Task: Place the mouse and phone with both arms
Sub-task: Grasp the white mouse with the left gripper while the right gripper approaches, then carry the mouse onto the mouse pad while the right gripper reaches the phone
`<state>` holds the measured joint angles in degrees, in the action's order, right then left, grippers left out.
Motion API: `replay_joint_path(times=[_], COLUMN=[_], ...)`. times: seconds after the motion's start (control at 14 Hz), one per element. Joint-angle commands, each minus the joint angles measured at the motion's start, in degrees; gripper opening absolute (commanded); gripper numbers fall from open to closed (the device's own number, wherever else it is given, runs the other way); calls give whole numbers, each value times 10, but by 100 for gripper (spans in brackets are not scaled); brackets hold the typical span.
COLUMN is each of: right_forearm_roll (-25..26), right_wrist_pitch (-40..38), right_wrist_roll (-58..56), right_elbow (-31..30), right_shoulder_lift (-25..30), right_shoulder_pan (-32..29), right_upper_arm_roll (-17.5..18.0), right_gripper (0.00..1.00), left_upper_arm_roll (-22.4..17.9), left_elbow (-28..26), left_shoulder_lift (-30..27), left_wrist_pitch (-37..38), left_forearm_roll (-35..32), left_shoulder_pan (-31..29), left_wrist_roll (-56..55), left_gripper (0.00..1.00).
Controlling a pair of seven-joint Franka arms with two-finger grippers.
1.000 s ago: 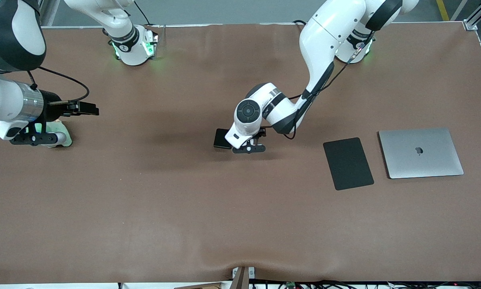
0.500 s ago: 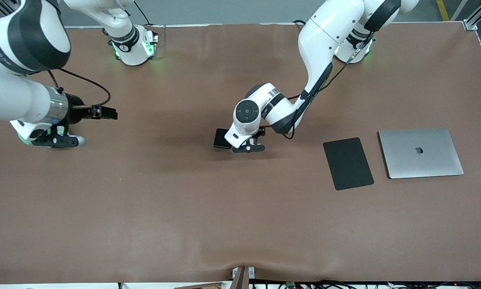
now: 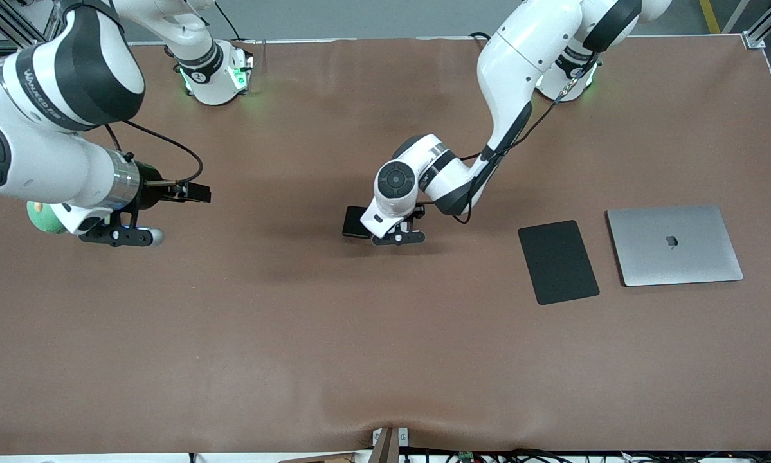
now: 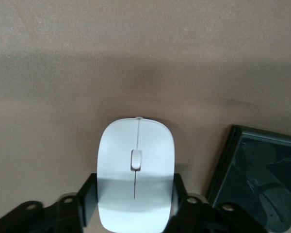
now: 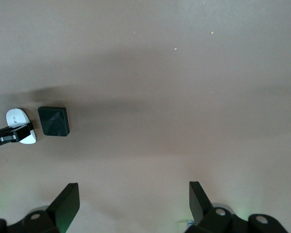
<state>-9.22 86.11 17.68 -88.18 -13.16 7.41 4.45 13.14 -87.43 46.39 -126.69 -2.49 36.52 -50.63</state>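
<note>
The white mouse (image 4: 136,165) lies on the brown table between the fingers of my left gripper (image 4: 135,196), which press on its two sides. The left hand (image 3: 395,238) hides the mouse in the front view. The black phone (image 3: 355,222) lies flat just beside the mouse, toward the right arm's end, and also shows in the left wrist view (image 4: 259,184). My right gripper (image 3: 118,236) is open and empty over bare table near the right arm's end. The right wrist view shows the phone (image 5: 54,121) and mouse (image 5: 19,126) far off.
A thin black mouse pad (image 3: 557,262) and a closed silver laptop (image 3: 674,244) lie side by side toward the left arm's end. A green object (image 3: 43,218) is partly hidden under the right arm.
The right arm has swung toward the middle of the table, uncovering part of the green object. The left gripper has stayed at the mouse.
</note>
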Motion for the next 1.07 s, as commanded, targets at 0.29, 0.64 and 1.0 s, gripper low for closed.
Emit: replay_joint_path(times=[0.29, 0.64, 1.0], right_forearm_roll=[-19, -20, -20], right_wrist_pitch=[21, 58, 125], right_wrist_roll=[31, 84, 138], right_elbow=[2, 0, -30], right_shoulder_lift=[-12, -28, -39], right_shoulder_pan=[16, 25, 26], right_upper_arm_roll=[4, 27, 77], right_gripper=[100, 100, 100], left_upper_arm_roll=[-8, -7, -6], left_elbow=[10, 6, 3], left_shoulder_lift=[-25, -102, -167], left_wrist_pitch=[27, 102, 159], left_forearm_roll=[-14, -52, -52], left_shoulder_pan=[-5, -46, -123], left_wrist_roll=[-11, 7, 111], left_gripper=[0, 0, 0])
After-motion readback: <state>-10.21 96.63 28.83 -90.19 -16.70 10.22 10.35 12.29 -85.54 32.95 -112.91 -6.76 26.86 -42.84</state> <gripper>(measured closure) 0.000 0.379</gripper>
